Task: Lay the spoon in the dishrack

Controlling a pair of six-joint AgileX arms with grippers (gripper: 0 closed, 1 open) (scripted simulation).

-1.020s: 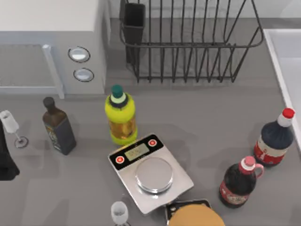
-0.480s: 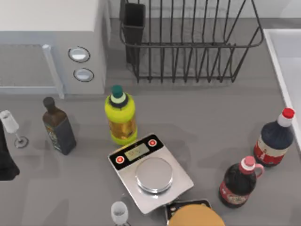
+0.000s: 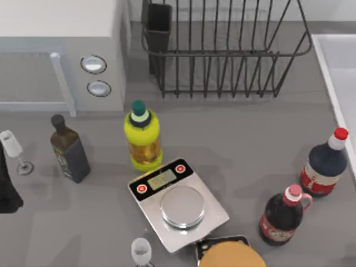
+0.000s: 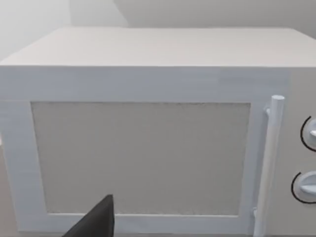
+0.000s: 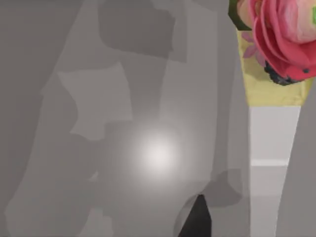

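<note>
While its far side was cut off by the top edge, the large black wire dishrack (image 3: 228, 53) sat at the table's rear, long axis running left-right, open grey tabletop (image 3: 239, 133) before it. Left of it stood a white microwave (image 3: 61, 55). My left arm's dark shape (image 3: 6, 186) waited at the left edge; I cannot tell either gripper's finger state.

Left arm (image 3: 8, 186) parked at the table's left edge.

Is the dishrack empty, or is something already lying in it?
Empty as far as shown. In the top view the dishrack has only grey table visible between its bars; no spoon lies there. The inside of its corner utensil cup cannot be made out.
</note>
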